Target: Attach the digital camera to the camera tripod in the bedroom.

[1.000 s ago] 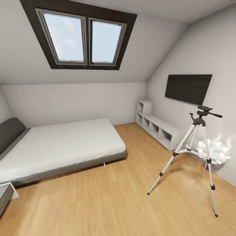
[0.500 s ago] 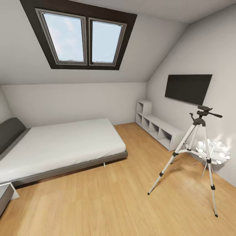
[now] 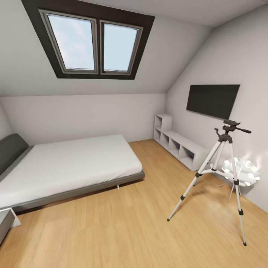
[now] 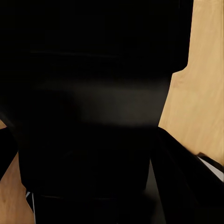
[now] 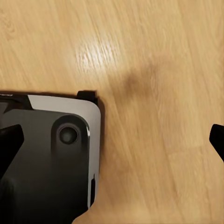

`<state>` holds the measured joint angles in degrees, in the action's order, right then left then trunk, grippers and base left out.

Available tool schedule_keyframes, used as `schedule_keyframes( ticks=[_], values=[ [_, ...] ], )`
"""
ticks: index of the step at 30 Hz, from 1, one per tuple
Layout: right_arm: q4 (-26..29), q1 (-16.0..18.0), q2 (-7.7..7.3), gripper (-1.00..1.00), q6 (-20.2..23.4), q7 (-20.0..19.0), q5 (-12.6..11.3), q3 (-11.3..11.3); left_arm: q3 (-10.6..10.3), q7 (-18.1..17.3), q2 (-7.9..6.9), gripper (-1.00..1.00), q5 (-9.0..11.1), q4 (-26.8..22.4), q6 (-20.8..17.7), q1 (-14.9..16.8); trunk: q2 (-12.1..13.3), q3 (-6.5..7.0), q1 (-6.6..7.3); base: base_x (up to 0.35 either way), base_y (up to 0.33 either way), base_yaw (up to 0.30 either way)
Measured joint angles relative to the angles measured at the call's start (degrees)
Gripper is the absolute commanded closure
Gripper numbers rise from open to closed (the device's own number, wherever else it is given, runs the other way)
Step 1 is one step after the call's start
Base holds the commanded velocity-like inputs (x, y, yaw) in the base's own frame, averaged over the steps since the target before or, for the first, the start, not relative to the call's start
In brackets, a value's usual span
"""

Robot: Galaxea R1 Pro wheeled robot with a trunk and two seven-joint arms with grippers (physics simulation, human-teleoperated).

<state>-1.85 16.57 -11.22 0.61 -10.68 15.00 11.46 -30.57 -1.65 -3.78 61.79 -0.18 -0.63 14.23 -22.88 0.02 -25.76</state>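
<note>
The camera tripod [image 3: 227, 131] stands on the wood floor at the right of the bedroom, silver legs spread and its black head bare, the pan handle pointing right. In the left wrist view a black boxy body, seemingly the digital camera [image 4: 93, 84], sits right at the lens between the dark fingers of my left gripper [image 4: 93, 163], which looks shut on it. My right gripper [image 5: 112, 140] hangs open above the floor, its fingertips far apart at the picture's two edges with nothing between them.
A low grey bed [image 3: 67, 163] with a white mattress takes up the left. A white cube shelf [image 3: 178, 147] and a dark wall screen [image 3: 213, 99] line the right wall, with a white lamp [image 3: 242, 172] behind the tripod. My own grey-black base [image 5: 56, 158] is under the right wrist.
The whole head picture has shifted by a few pixels, so the camera has moved slightly. The tripod and the furniture stand as before.
</note>
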Motion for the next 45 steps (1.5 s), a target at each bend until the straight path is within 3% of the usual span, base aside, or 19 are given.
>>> schedule_keyframes(
  ticks=[45],
  values=[
    [-0.15, -0.19, 0.08, -1.00, 1.40, -0.09, -0.12, 0.10, 0.01, -0.15, 0.11, 1.00, -0.39, 0.09, 0.21, 0.01, 0.00, 0.00, 0.00, 0.000, 0.000, -0.286]
  ],
)
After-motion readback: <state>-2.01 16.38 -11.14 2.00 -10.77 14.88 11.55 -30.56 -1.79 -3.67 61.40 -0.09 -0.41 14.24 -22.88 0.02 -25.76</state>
